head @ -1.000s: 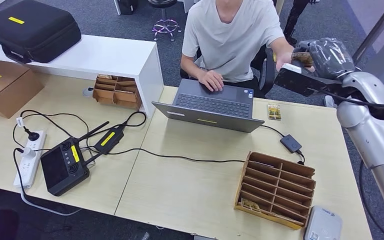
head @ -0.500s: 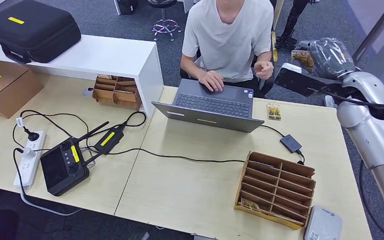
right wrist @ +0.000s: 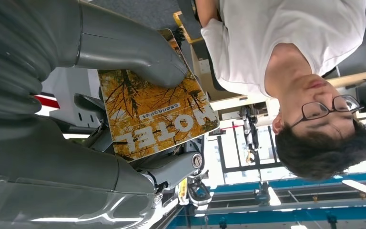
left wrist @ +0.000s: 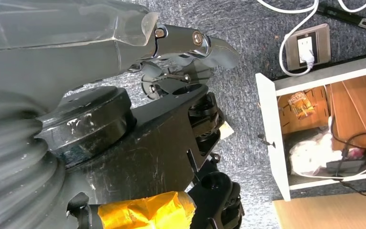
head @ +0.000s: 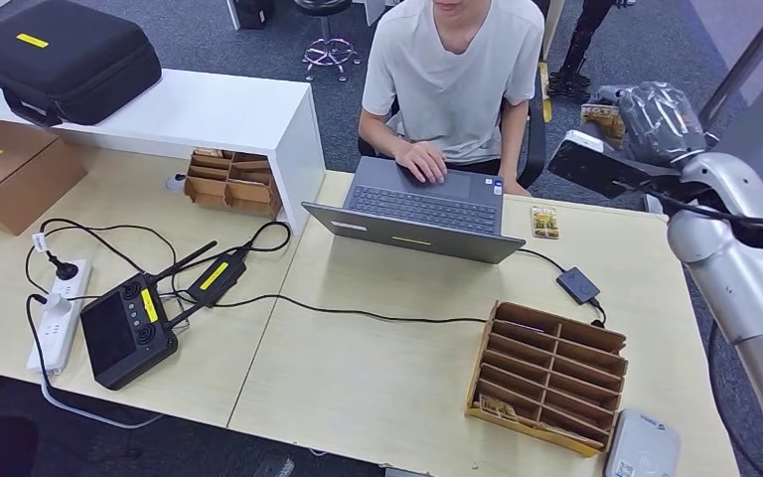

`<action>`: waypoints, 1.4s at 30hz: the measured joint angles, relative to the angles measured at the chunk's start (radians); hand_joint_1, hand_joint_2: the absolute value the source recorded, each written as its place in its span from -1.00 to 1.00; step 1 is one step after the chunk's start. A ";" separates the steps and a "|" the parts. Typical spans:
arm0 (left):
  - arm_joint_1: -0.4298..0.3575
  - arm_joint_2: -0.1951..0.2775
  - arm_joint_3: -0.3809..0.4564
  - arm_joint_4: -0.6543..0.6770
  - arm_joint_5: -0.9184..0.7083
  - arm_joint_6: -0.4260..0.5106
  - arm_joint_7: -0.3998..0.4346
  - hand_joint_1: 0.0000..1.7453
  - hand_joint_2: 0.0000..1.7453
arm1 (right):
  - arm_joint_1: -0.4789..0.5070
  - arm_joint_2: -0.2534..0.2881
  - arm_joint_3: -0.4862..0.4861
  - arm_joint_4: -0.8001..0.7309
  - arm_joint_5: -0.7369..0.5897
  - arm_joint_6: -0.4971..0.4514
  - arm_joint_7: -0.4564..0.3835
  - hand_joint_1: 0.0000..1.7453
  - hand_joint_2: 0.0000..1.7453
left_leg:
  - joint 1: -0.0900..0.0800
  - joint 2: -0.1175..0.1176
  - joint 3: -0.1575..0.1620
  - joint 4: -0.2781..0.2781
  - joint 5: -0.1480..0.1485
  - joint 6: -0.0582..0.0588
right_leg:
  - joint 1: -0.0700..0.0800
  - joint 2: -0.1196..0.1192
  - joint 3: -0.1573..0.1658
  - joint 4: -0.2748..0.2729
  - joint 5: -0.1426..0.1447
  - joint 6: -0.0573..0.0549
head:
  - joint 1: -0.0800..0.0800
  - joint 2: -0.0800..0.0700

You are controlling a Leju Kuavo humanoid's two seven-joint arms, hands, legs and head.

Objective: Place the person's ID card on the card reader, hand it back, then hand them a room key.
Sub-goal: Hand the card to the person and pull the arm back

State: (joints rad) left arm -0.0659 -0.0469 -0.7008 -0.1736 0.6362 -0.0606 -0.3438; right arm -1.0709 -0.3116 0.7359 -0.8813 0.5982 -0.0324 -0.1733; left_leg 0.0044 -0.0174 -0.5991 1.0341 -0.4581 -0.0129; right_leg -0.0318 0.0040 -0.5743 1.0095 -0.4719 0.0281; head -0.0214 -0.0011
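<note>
**Over the desk's right end: HOTEL card point(right wrist: 155, 114) pinched in right hand point(head: 656, 114), not on card reader point(head: 642, 447)**

Off the left side, left hand point(left wrist: 162, 124) hanging low over grey carpet. Cannot tell whether fingers curled or spread; nothing seen in it.

Far left on the desk point(head: 378, 388): cardboard box point(head: 10, 169), power strip point(head: 58, 313), black controller point(head: 124, 333) with cables.

Centre: open laptop point(head: 422, 209), with person point(head: 457, 70) seated behind it, one hand on the keyboard, not reaching out.

Just right of the laptop: second card point(head: 544, 222) flat on the desk, same yellow look.

Front right: slotted organizer point(head: 546, 373), with one card point(head: 497, 405) in its lowest row. Card reader at the front right corner, well apart from the raised hand.

Far right: right hand up near the person's side, thumb pressing the HOTEL card against the fingers.

Progress, as a judgement: cannot settle whether the held card serves as the ID or as the room key.
- If ID: reader step, hand-back and key all left to do.
- If key: only the hand-over left, with no hand out to take it yet.
</note>
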 joint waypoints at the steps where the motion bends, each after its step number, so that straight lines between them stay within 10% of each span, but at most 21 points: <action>1: 0.001 0.000 0.000 0.000 0.003 0.000 0.000 -1.00 1.00 | 0.012 -0.009 -0.005 -0.010 -0.004 -0.008 -0.005 1.00 1.00 | 0.000 0.000 0.000 0.000 0.000 0.000 | 0.000 0.000 0.000 0.000 0.000 0.000 | 0.000 0.000; 11: 0.019 0.001 0.001 0.000 0.040 0.000 -0.001 -1.00 1.00 | 0.257 -0.198 -0.102 -0.228 -0.033 -0.065 -0.048 1.00 1.00 | 0.000 -0.004 -0.001 0.000 -0.001 0.001 | 0.000 -0.003 0.000 -0.002 -0.001 0.001 | 0.000 0.000; 20: 0.035 0.001 0.023 0.000 0.091 0.000 -0.001 -1.00 1.00 | 0.806 -0.390 -0.427 -0.579 -0.024 -0.138 -0.119 1.00 1.00 | 0.000 -0.011 -0.004 0.000 -0.004 0.002 | 0.000 -0.011 0.001 -0.002 -0.005 0.002 | 0.000 0.000; 30: 0.040 0.000 0.051 0.000 0.128 0.000 -0.002 -1.00 1.00 | 1.286 -0.383 -0.725 -0.842 0.013 -0.165 -0.146 1.00 1.00 | 0.000 -0.010 -0.003 0.000 -0.006 0.001 | 0.000 -0.010 0.001 -0.002 -0.007 0.000 | 0.000 0.000; 42: 0.040 0.000 0.059 0.000 0.134 0.000 -0.005 -1.00 1.00 | 1.405 -0.335 -0.760 -0.903 0.036 -0.162 -0.145 1.00 1.00 | 0.000 -0.007 -0.002 0.000 -0.006 0.001 | 0.000 -0.008 0.001 -0.002 -0.007 0.000 | 0.000 0.000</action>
State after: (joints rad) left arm -0.0262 -0.0473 -0.6416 -0.1736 0.7697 -0.0605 -0.3490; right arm 0.3338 -0.6461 -0.0241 -1.7847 0.6346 -0.1947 -0.3178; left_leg 0.0041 -0.0243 -0.6011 1.0338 -0.4636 -0.0119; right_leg -0.0320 -0.0036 -0.5735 1.0074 -0.4791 0.0277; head -0.0213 -0.0011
